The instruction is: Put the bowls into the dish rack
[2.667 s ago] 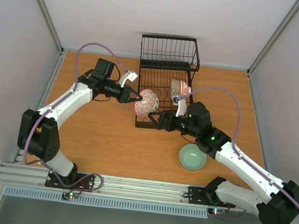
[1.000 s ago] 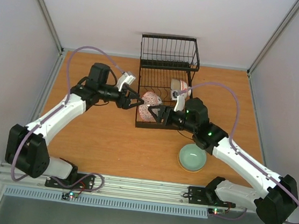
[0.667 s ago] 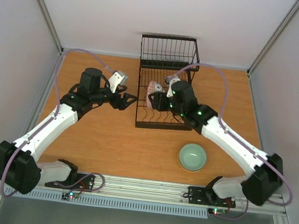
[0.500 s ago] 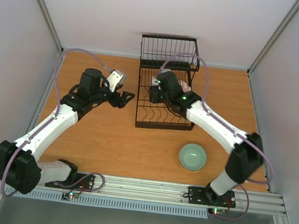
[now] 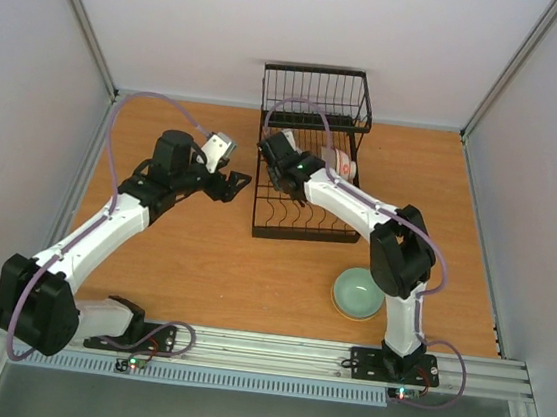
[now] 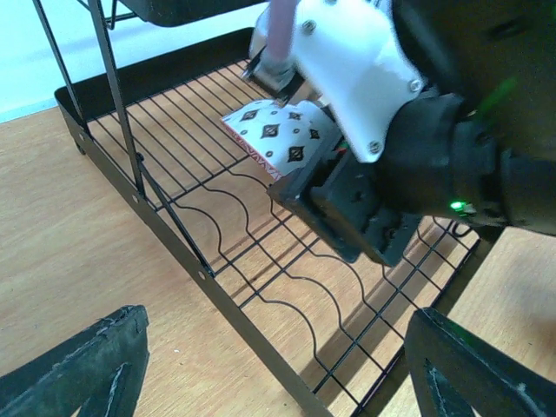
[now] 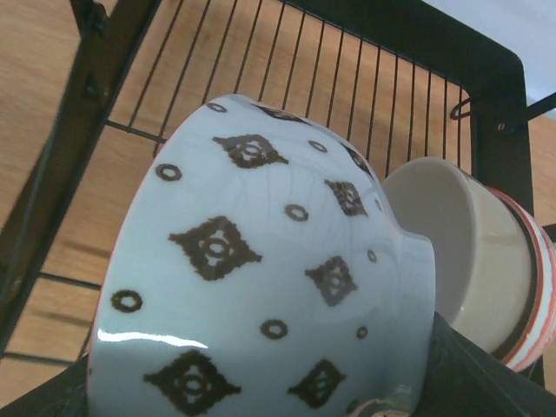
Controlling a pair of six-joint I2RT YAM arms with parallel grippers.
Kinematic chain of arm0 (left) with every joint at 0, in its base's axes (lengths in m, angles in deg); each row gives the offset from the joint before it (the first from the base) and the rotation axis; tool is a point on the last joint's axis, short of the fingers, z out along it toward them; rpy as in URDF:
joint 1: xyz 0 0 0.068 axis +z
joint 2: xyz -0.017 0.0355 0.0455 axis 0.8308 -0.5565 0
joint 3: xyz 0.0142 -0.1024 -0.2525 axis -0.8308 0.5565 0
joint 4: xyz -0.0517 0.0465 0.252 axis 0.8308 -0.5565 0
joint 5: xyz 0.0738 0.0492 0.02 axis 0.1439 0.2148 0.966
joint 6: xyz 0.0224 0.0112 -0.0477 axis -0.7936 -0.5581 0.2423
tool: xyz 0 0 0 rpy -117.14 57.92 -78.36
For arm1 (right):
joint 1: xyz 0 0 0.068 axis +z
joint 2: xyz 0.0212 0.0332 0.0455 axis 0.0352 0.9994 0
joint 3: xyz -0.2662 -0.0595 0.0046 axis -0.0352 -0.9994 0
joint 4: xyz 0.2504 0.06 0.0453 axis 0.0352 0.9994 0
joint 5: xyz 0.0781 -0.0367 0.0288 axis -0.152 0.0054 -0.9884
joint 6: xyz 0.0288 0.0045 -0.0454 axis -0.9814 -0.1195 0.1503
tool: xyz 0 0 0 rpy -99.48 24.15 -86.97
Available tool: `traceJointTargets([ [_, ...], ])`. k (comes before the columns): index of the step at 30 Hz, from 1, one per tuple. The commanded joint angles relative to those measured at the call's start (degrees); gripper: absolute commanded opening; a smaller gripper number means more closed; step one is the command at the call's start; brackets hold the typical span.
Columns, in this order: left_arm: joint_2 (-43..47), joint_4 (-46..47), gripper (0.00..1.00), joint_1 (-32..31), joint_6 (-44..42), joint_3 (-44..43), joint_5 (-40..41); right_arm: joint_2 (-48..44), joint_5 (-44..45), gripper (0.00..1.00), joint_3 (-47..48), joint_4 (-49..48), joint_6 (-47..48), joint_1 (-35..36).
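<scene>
R fingers [image 7: 486, 382] clamped on patterned bowl [image 7: 261, 287], tipped on its side inside dish rack [image 5: 301, 234], low section, just beside red-striped bowl [image 7: 469, 252]. L fingers [image 6: 95, 365] wide apart, nothing btwn them, just outside rack's left edge. On desk [image 5: 202, 260], upright: pale green bowl [image 5: 358, 292], well apart from rack.

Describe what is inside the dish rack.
In the rack, two bowls: a diamond-patterned bowl in the right gripper, and a red-striped bowl beside it. The right arm covers part of the rack floor from above.
</scene>
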Motion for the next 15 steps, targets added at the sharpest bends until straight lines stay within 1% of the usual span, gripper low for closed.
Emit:
traceJointTargets([
  [1, 0.46, 4.56, 0.81, 0.08, -1.28, 1.2, -2.34, 3.89, 6.03, 0.01, 2.38, -4.03, 4.82, 0.04],
  [5, 0.45, 4.96, 0.8, 0.11, -1.44, 1.69, -3.31, 6.58, 5.07, 0.01, 3.3, -4.82, 3.76, -1.5],
  [11, 0.69, 5.7, 0.8, 0.09, -1.53, 2.13, -3.79, 7.5, 2.32, 0.01, 2.11, -6.87, 1.81, -3.73],
  [15, -0.09, 5.56, 0.8, 0.09, -1.52, 1.86, -4.03, 8.48, 0.16, 0.01, 2.41, -6.57, 1.18, -4.31],
])
